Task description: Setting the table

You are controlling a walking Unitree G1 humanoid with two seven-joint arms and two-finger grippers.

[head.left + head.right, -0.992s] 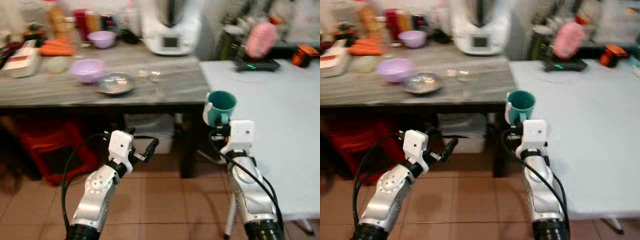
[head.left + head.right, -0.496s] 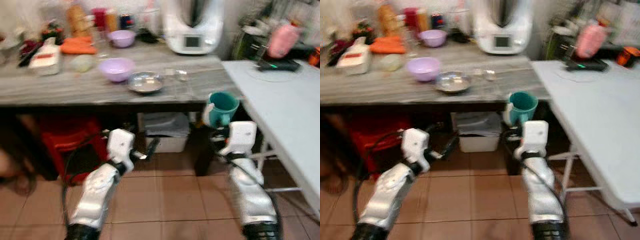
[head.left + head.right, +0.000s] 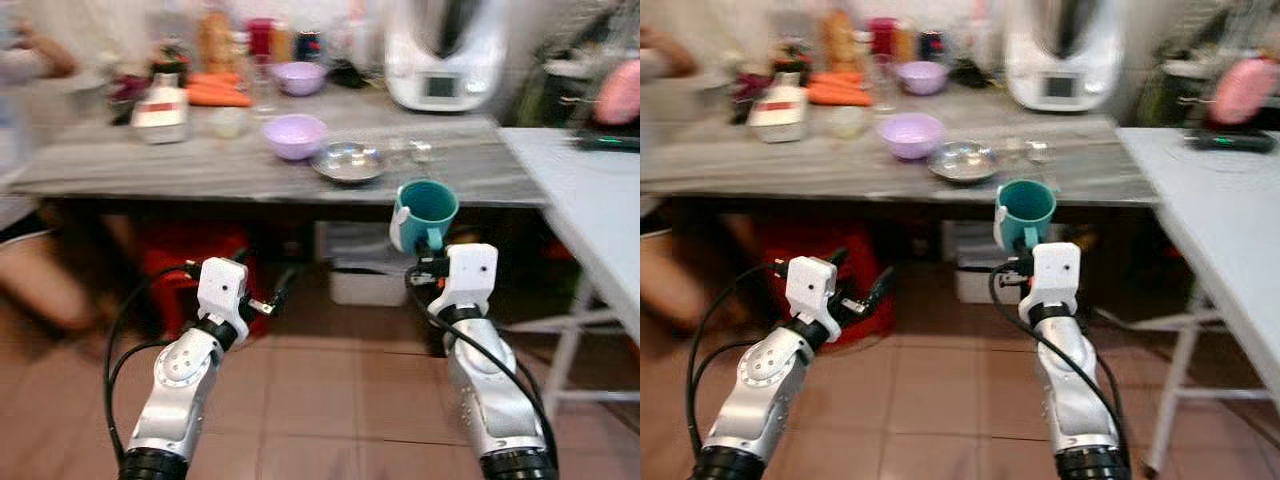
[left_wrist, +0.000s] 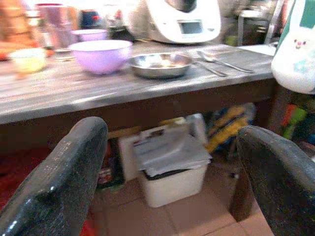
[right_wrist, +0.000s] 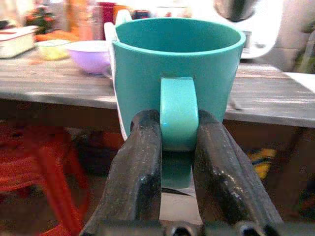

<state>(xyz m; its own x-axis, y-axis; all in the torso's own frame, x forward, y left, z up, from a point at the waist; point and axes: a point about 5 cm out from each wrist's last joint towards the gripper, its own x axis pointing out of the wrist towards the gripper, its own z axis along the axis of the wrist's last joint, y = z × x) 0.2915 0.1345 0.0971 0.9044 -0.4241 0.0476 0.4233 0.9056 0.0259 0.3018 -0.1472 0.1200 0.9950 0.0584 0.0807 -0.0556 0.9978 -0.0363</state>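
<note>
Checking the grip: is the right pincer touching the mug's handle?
Touching. The right wrist view shows the right pincer fingers pressed against both sides of the teal mug handle.

Camera swung left; person [image 3: 40,250] entered at left.

On the long surface [image 3: 200,170] a bowl [image 3: 293,135] stands left of a metal dish [image 3: 347,161], with an appliance [image 3: 445,50] behind to the right. The right hand [image 5: 178,147] holds a mug [image 3: 424,213] in front of the surface edge. A bin [image 4: 170,167] sits on the floor below.
</note>
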